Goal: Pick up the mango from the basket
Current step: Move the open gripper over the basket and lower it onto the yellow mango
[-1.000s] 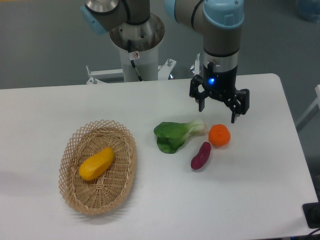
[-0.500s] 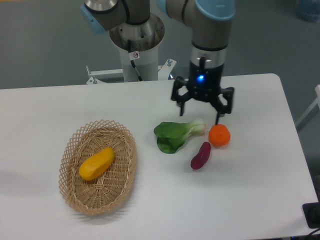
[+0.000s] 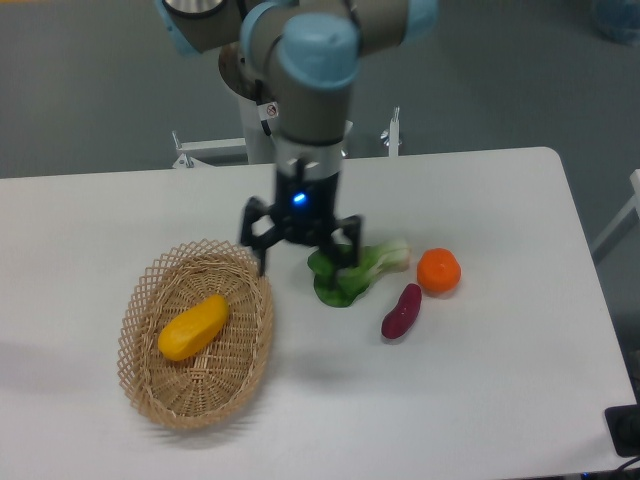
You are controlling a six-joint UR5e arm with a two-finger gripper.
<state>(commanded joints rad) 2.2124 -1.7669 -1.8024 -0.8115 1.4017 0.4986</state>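
**Mango sitting in the basket, gripper hanging open between basket and greens**

Big white table [image 3: 480, 400] takes up most of the shot. The arm [image 3: 305, 60] comes in from the top, pointing down at a tilt. On the left side of the table there's the basket [image 3: 150, 400], oval wicker thing with a lattice rim. The mango [image 3: 194, 327] lies inside it, roughly in the middle, tilted diagonally, nothing touching it.

The gripper [image 3: 303, 262] hovers just past the basket's upper right rim, fingers spread wide and holding nothing. Its right finger overlaps the bok choy [image 3: 345, 280] from this angle; can't tell if it's actually touching the leaves.

Right of the greens there's the orange [image 3: 438, 271], and just below it, nearly touching, the purple sweet potato [image 3: 401, 311].
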